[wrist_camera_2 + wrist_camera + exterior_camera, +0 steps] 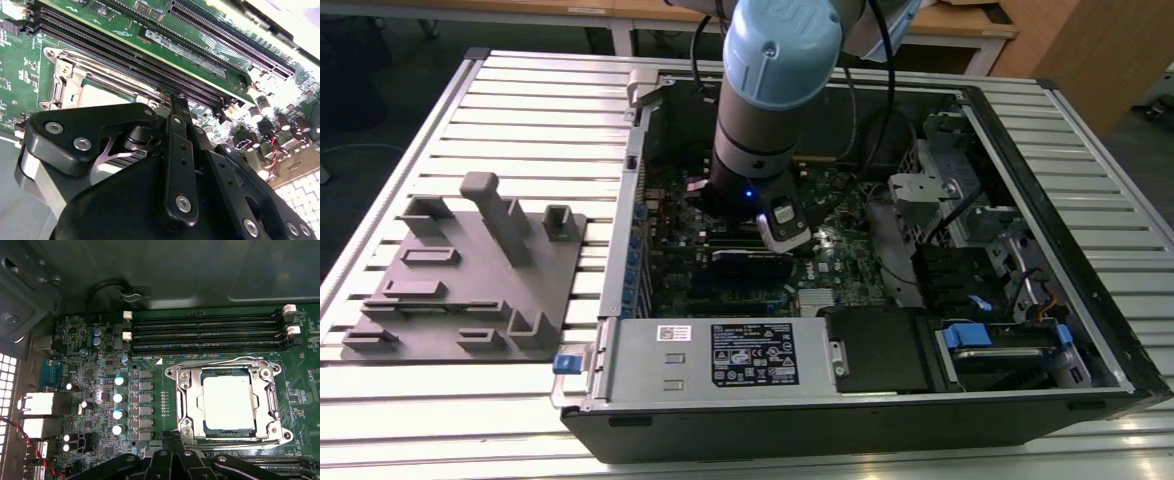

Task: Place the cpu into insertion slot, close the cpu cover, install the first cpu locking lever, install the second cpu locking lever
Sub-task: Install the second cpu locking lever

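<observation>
End effector low over the motherboard, fingers pressed together, cpu seated just beyond its tips, cpu cover closed around it.

The case lies open on the table, with the fixture plate at its 9 o'clock in the exterior view. Inside, the arm reaches down over the board; the power supply sits at the arm's 6 o'clock. In the first wrist view the cpu lies in the insertion slot, framed by the cpu cover. The gripper is just beside the slot.
</observation>
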Robot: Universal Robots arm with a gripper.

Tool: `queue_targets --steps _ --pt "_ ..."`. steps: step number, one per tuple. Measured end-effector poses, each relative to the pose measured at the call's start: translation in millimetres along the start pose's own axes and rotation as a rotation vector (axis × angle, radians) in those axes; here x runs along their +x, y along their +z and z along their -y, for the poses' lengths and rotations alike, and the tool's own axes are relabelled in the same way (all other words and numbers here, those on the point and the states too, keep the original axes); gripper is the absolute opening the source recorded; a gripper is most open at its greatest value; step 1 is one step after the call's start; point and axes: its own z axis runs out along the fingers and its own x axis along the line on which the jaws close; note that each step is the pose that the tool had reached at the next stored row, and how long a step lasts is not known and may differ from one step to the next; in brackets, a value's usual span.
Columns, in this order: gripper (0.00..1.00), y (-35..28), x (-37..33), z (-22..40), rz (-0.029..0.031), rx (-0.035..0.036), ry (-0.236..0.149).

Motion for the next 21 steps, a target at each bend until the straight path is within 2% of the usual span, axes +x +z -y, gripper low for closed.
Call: queue_targets --steps 13,17,21 --pt "0.1 1.7 0.2 -1.9 0.0005 -0.0005 0.002" --pt "0.1 1.9 3.6 -1.7 0.0011 -0.0037 0.005" --pt "0.1 1.9 4.0 -1.7 0.001 -0.0039 0.004"
